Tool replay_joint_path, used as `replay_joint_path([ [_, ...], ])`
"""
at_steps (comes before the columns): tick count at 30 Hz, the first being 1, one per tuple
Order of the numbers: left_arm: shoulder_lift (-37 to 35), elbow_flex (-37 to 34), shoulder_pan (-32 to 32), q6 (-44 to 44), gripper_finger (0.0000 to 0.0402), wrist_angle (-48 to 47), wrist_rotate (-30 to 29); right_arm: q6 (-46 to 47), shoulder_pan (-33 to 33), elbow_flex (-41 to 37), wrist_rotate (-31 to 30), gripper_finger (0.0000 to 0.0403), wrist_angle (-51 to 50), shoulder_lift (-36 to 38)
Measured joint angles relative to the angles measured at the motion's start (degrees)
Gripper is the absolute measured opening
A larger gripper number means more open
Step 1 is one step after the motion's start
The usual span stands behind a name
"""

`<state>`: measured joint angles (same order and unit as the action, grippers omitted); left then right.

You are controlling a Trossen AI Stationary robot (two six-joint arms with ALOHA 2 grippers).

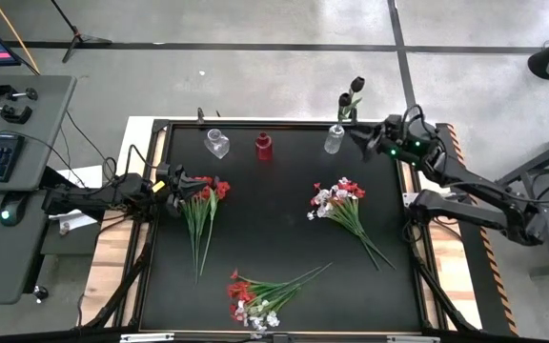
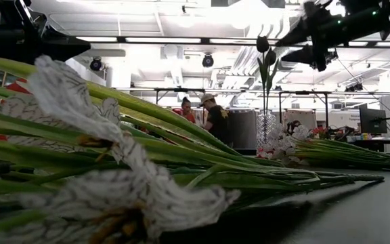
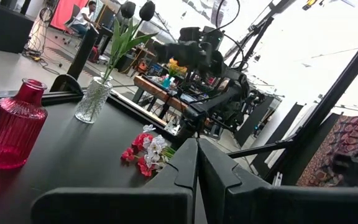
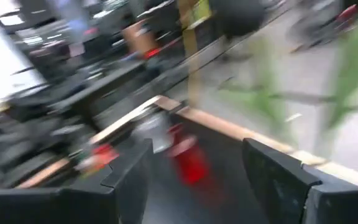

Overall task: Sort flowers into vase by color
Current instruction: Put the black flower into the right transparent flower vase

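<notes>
Black table (image 1: pixel 284 210): at its left edge the left gripper (image 1: pixel 172 179) rests with fingers pressed shut, empty, beside a red flower bunch (image 1: pixel 201 205). Along the far edge stand a clear vase (image 1: pixel 217 144), a red vase (image 1: pixel 264 146) and a second clear vase (image 1: pixel 335 139) holding black flowers (image 1: pixel 353 95). Mixed bunches lie at the near edge (image 1: pixel 255 295) and right of centre (image 1: pixel 336 200). The right gripper (image 1: pixel 362 137), fingers spread wide and empty, sits just beside the black-flower vase.

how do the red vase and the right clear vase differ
The red vase is see-through red; the right clear vase is see-through glass. The red vase stands empty; the right clear vase holds black flowers. Both stand upright along the table's far edge.
</notes>
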<state>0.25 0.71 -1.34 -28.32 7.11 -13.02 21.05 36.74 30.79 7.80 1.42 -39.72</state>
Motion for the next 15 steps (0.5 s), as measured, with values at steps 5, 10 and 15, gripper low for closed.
replay_joint_path([
  [5, 0.00, 0.00, 0.00, 0.00, 0.0000, 0.02, 0.00, 7.21, -6.58, 0.00, 15.14, 0.0236, -2.42, -0.56],
  [10, 0.00, 0.00, 0.01, 0.00, 0.0000, 0.00, 0.00, 14.19, -17.12, 0.00, 21.18, 0.0236, -2.23, -3.95],
  [15, 0.00, 0.00, 0.00, 0.00, 0.0000, 0.00, 0.00, 19.88, -29.35, 0.00, 18.69, 0.0236, 6.20, -11.73],
])
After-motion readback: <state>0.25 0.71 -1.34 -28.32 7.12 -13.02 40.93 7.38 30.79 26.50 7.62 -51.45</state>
